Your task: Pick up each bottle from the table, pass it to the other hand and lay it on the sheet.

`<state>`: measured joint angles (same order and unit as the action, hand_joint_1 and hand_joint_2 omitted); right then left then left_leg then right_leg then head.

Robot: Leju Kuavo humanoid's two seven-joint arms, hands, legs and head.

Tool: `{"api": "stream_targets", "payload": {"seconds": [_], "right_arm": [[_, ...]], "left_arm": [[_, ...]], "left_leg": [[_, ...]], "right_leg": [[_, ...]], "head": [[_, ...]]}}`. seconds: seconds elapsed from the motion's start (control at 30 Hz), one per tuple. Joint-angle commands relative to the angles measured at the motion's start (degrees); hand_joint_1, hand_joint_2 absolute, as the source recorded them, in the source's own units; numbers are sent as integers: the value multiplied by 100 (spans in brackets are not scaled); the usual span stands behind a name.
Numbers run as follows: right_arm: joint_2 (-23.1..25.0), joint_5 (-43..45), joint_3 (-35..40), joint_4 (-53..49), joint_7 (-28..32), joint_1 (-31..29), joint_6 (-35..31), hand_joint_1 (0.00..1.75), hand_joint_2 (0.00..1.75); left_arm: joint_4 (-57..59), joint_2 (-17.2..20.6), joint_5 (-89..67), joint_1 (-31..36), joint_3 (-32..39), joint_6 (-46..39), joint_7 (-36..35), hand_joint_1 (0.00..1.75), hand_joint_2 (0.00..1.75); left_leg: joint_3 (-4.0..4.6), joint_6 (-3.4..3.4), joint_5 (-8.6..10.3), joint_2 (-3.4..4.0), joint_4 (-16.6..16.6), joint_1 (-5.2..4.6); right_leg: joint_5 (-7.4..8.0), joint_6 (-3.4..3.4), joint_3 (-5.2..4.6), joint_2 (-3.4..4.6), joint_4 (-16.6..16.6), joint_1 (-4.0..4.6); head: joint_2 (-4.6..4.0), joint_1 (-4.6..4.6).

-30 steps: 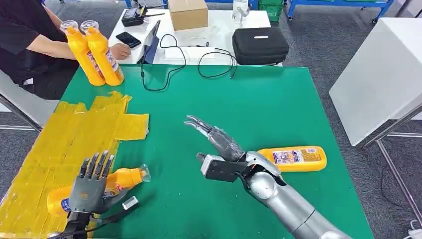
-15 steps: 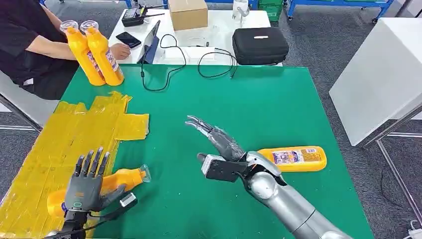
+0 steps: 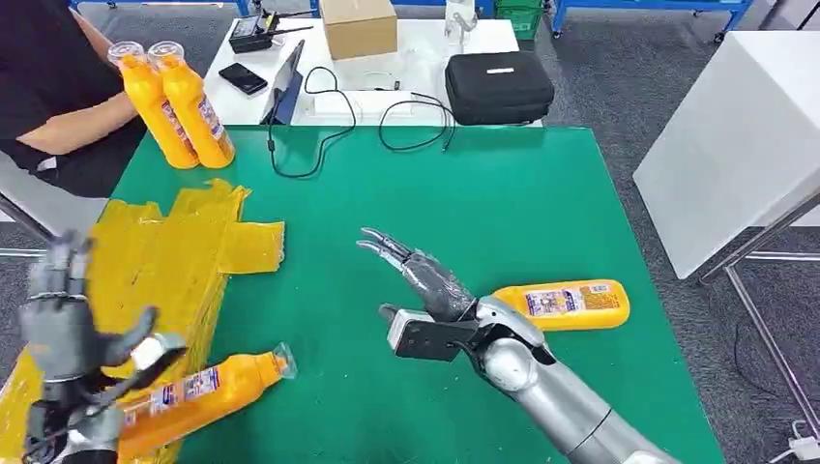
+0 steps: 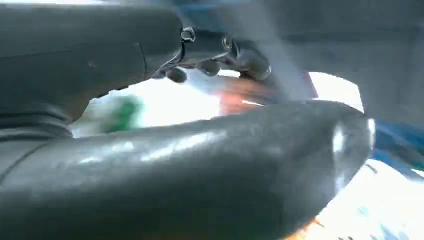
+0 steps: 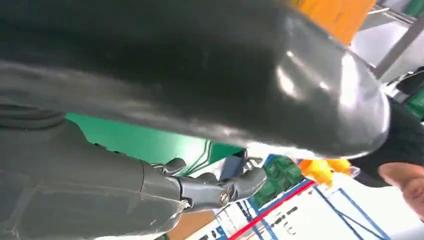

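Observation:
An orange bottle (image 3: 193, 389) lies on its side at the near left, its base on the yellow sheet (image 3: 164, 261) and its clear cap out over the green table (image 3: 503, 193). My left hand (image 3: 63, 324) hovers to the left of it, blurred, fingers spread and holding nothing. In the left wrist view its fingers (image 4: 220, 62) are apart. My right hand (image 3: 425, 275) stretches flat over the table's middle, empty, and the right wrist view shows its fingers (image 5: 210, 189) extended. A second orange bottle (image 3: 566, 304) lies on the table just behind my right forearm.
Two more orange bottles (image 3: 179, 101) stand upright at the table's far left corner beside a seated person (image 3: 58, 87). Behind the green table a white table (image 3: 387, 58) carries a cardboard box (image 3: 358, 24), a black case (image 3: 498, 87), a phone and cables. A white cabinet (image 3: 735, 145) stands to the right.
My left hand has lifted off the near bottle and swung left. The bottle now lies free with its label showing. The person's hand has drawn back from the white table.

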<state>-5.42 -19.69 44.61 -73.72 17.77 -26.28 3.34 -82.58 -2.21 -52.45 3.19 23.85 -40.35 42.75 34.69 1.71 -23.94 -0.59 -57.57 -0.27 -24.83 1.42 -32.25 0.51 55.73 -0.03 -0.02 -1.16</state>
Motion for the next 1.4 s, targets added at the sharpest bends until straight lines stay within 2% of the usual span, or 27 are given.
{"api": "stream_targets", "payload": {"seconds": [0.03, 0.07, 0.13, 0.23, 0.33, 0.43, 0.87, 1.0, 1.07, 1.1, 1.13, 1.2, 1.23, 1.33, 1.4], "right_arm": [[490, -393, 126, 609, 62, -73, -149, 0, 0], [551, -500, 60, 616, 53, 17, -208, 0, 0], [513, -671, -62, 429, 11, 272, -304, 0, 0], [270, -783, -231, 62, -30, 650, -357, 0, 0], [149, -889, -439, -189, 20, 931, -404, 0, 0], [6, -1005, -636, -465, 49, 1229, -389, 0, 0], [30, -1016, -638, -453, 51, 1211, -381, 0, 0], [-112, -1194, -731, -696, 31, 1310, -468, 0, 0], [-335, -1354, -1011, -1202, 22, 1686, -611, 0, 0], [-540, -1448, -1302, -1699, 13, 2103, -695, 0, 175], [-715, -1530, -1563, -2077, 18, 2455, -748, 0, 175], [-855, -1644, -2009, -2608, 67, 3059, -781, 0, 175], [-962, -1676, -2340, -2982, 81, 3528, -836, 0, 175], [-1133, -1568, -2981, -3772, 143, 4580, -990, 0, 175], [-1093, -1612, -3054, -3937, 127, 4856, -1025, 0, 175]], "left_arm": [[315, -507, 1748, 1168, 513, 35, -275, 0, 0], [-7, -468, 2463, 1058, 179, 181, -275, 0, 0], [-988, -766, 3085, 775, 116, 901, -275, 0, 0], [-1789, -1041, 3247, 371, -49, 1251, -289, 0, 0], [-1928, -1062, 3453, 187, -186, 1494, -275, 0, 0], [-2229, -965, 3455, -95, -546, 1179, -275, 0, 0], [-2256, -944, 3492, -127, -568, 1165, -275, 0, 0], [-2388, -923, 3887, -269, -635, 1497, -275, 0, 0], [-2529, -970, 4419, -505, -642, 2195, -331, 0, 0], [-2718, -827, 4991, -795, -843, 3104, -467, 0, 0], [-2877, -801, 5273, -1059, -902, 3554, -534, 0, 0], [-3120, -889, 5521, -1399, -928, 3904, -578, 0, 0], [-3334, -896, 5670, -1694, -1017, 4239, -399, 0, 0], [-4182, -1098, 5592, -2181, -1259, 4421, -275, 0, 0], [-4505, -1166, 5412, -2225, -1454, 4264, -275, 0, 0]], "left_leg": [[3, -13, 13, -47, 0, 1], [5, -16, 14, -63, 0, 9], [7, -24, 15, -55, -1, 21], [8, -24, 10, -57, -6, 27], [6, -22, 12, -69, 0, 20], [12, -24, 10, -63, 0, 20], [16, -26, 15, -57, 2, 19], [8, -27, 12, -52, 2, 18], [17, -24, 15, -59, 2, 19], [7, -26, 9, -63, 1, 18], [10, -24, 12, -71, 4, 16], [10, -23, 11, -78, 5, 15], [1, -23, 5, -85, 5, 14], [6, -19, -12, -101, -5, 12], [33, -13, -13, -87, -9, 8]], "right_leg": [[-8, -3, 10, -49, 4, 1], [-6, -3, 10, -56, 1, 7], [-4, -3, 14, -48, 0, 19], [-9, 1, 18, -52, 0, 25], [-11, 3, 20, -59, 0, 16], [-9, 2, 18, -56, -3, 19], [-4, -1, 5, -49, 1, 17], [-7, 0, 13, -46, 0, 16], [-6, -1, 6, -50, 1, 16], [-13, 2, 20, -57, -1, 15], [-13, 2, 17, -64, -3, 13], [-15, 2, 18, -69, -4, 12], [-23, 5, 30, -78, -8, 12], [-40, 7, 36, -93, -6, 13], [-32, 8, 3, -76, 0, 11]], "head": [[0, 2], [0, -4], [0, 0], [0, 4], [0, 0], [0, -2], [0, 0], [0, 0], [0, 0], [0, 2], [0, 0], [0, 2], [0, 0], [0, 2], [0, 0]]}}
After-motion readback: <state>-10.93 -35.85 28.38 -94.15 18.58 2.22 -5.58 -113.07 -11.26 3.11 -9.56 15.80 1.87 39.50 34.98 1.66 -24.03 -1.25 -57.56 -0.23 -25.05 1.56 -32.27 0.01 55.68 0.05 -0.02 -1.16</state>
